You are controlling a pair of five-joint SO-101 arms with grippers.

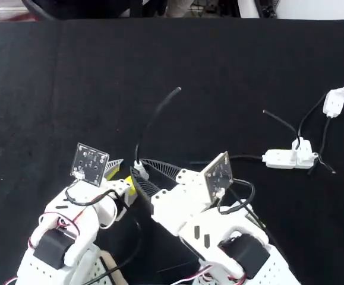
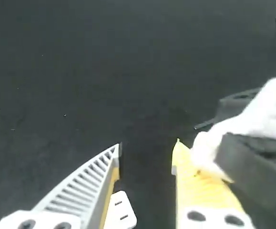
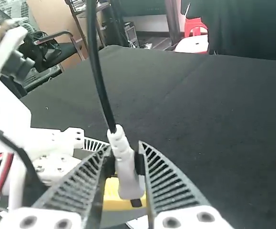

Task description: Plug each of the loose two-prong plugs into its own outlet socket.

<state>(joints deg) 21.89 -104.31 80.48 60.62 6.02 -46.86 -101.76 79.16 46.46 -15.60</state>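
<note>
My right gripper (image 3: 123, 149) is shut on a white two-prong plug (image 3: 126, 171), whose black cable (image 3: 98, 67) rises stiffly from it. In the high view this plug (image 1: 140, 169) sits low over the table's front middle, its cable (image 1: 154, 119) curving away toward the back. My left gripper (image 2: 148, 143) stands open right beside it, nothing between its fingers, its yellow-padded finger (image 2: 195, 183) close against the held plug (image 2: 252, 119). A white outlet strip (image 1: 280, 158) lies at the right with one plug (image 1: 302, 146) seated in it. Another white plug (image 1: 334, 102) lies at the far right.
Black cloth covers the whole table (image 1: 100, 77). Thin black cables (image 1: 323, 133) loop around the outlet strip. The two arms' bodies (image 1: 65, 231) crowd the front edge close together. Chairs and shelves stand in the room beyond the table.
</note>
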